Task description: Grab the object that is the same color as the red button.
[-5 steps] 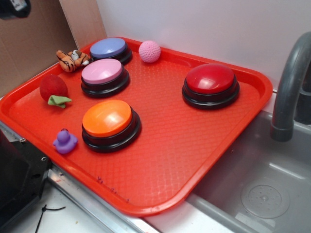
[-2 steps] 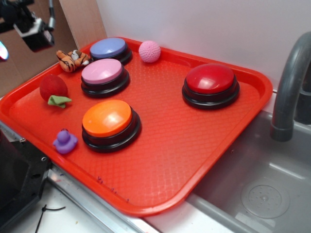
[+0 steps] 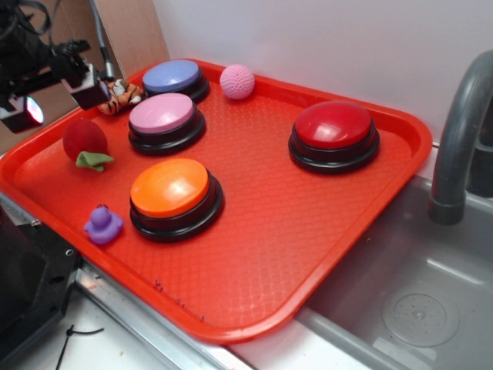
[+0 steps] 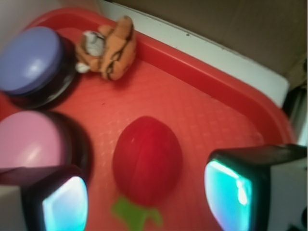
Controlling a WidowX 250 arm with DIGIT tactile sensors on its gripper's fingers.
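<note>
My tool (image 4: 147, 192) is wide open and empty above the red plush fruit (image 4: 147, 161), at the tray's (image 3: 308, 254) left edge beside the pink button (image 3: 163, 116). I should descend straight, then close gently.

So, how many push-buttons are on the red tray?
4. The blue button is at the back left, the pink button in front of it, the orange button nearest the camera, and the red button alone on the right. None seems hidden.
</note>
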